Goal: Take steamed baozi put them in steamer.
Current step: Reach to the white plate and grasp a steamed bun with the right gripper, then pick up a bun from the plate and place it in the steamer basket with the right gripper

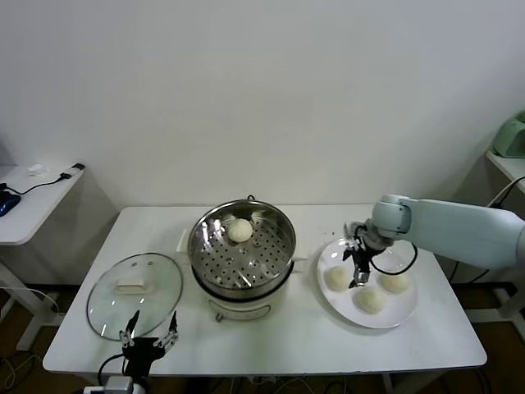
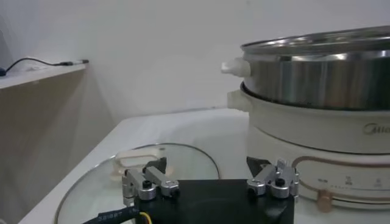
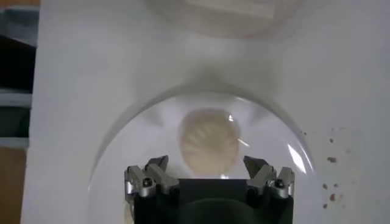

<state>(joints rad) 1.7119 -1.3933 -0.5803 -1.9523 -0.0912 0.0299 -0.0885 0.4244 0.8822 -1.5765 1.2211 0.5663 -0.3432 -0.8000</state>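
Observation:
One steamed baozi (image 1: 239, 231) lies on the perforated tray of the steamer (image 1: 242, 250) at the table's middle. Three more baozi (image 1: 336, 278) (image 1: 370, 299) (image 1: 395, 281) sit on a white plate (image 1: 402, 312) to the right. My right gripper (image 1: 358, 277) hangs open just above the plate, beside the left-hand bun. In the right wrist view that baozi (image 3: 209, 141) lies ahead of the open right gripper (image 3: 207, 164), untouched. My left gripper (image 1: 149, 338) waits open at the table's front left edge; in its wrist view the left gripper (image 2: 210, 171) faces the steamer (image 2: 317, 79).
A flat glass lid (image 1: 135, 294) lies left of the steamer, just beyond the left gripper, and the same lid (image 2: 140, 170) shows in the left wrist view. A side table (image 1: 33, 201) with cables stands at far left. Bare white tabletop (image 1: 303, 345) lies in front of steamer and plate.

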